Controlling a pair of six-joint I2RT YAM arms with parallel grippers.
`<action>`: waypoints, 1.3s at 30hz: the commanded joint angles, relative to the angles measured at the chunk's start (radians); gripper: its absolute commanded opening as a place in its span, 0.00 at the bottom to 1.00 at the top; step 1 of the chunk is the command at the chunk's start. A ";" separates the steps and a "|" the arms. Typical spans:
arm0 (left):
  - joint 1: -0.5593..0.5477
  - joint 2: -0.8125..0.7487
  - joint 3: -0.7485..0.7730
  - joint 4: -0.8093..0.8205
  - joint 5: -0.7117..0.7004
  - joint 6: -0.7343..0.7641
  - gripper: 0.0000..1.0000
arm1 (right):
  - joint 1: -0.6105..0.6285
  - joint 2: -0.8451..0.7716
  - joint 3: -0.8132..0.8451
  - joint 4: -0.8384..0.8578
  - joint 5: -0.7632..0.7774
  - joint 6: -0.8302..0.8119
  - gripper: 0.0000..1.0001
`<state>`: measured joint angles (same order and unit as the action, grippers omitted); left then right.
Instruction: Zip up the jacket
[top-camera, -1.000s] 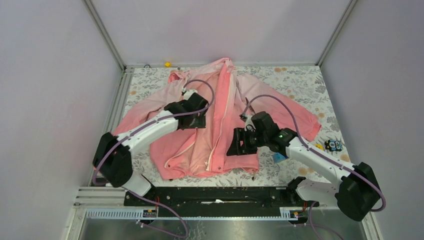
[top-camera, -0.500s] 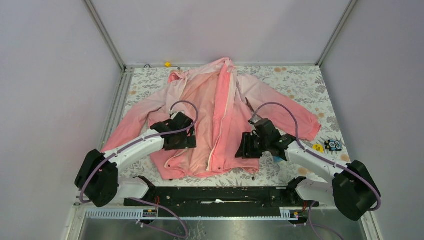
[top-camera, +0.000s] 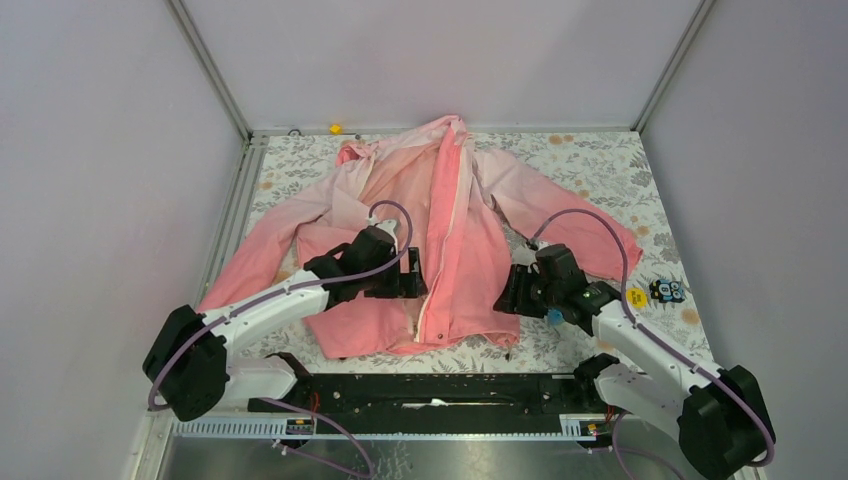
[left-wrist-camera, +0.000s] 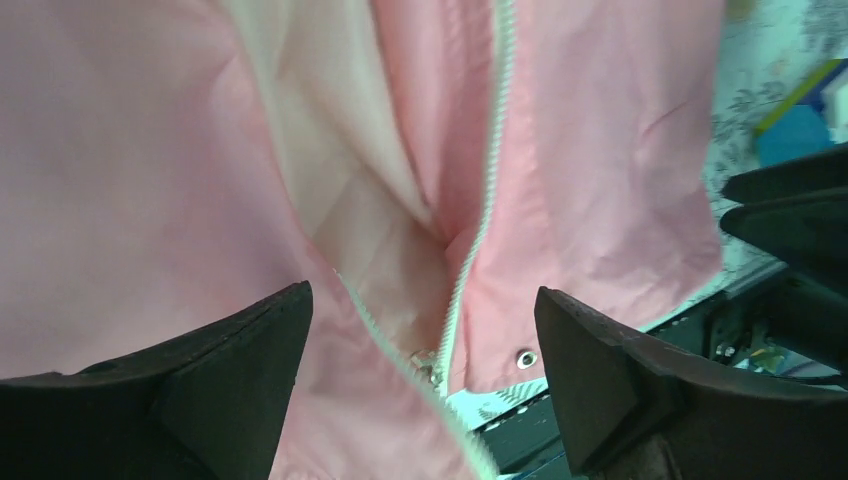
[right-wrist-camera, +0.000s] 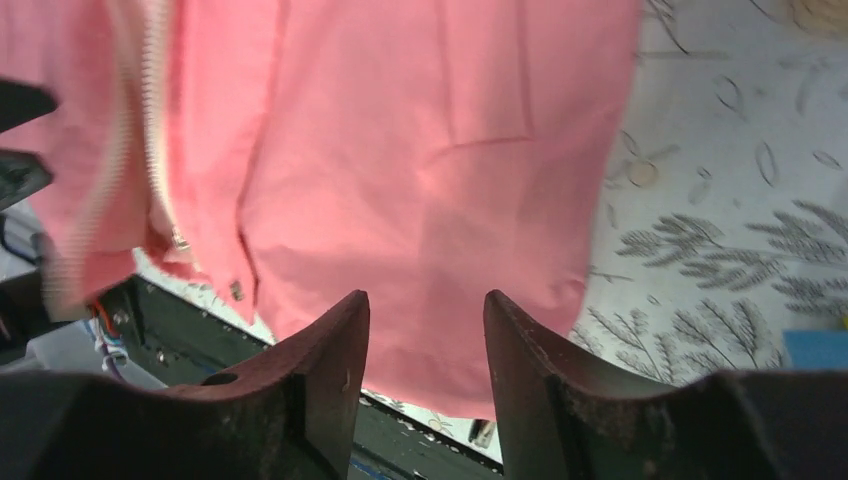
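Left wrist view: left gripper (left-wrist-camera: 424, 312) spread wide above the jacket (left-wrist-camera: 140, 150) zipper (left-wrist-camera: 491, 180) — right gripper (right-wrist-camera: 425, 302) parted, seemingly empty.

The jacket (top-camera: 470, 250) is spread on the table (top-camera: 600, 160). Its zipper (left-wrist-camera: 482, 210) is seen just ahead of the left gripper (left-wrist-camera: 420, 340), between the fingers. The jacket's near edge is found ahead of the right gripper (right-wrist-camera: 425, 340), the zipper to its left.

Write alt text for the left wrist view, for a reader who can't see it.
A pink jacket fills the view, its white zipper undone, the two tooth rows spreading apart from near the hem over pale lining. The left gripper hangs open over it, one dark finger at each lower corner.
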<state>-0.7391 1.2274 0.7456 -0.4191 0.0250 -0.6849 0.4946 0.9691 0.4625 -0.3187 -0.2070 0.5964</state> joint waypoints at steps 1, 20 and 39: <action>-0.004 0.036 0.017 0.177 0.121 0.026 0.91 | 0.012 -0.011 0.067 0.056 -0.162 -0.114 0.57; -0.005 0.049 -0.078 0.363 0.215 -0.009 0.76 | 0.214 0.362 0.073 0.573 -0.156 0.291 0.44; -0.009 0.062 -0.178 0.881 0.439 -0.090 0.00 | 0.222 0.154 -0.134 0.700 -0.300 0.137 0.62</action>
<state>-0.7422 1.4414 0.6701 0.0517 0.3252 -0.6964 0.7067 1.2396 0.3809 0.2890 -0.4675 0.7509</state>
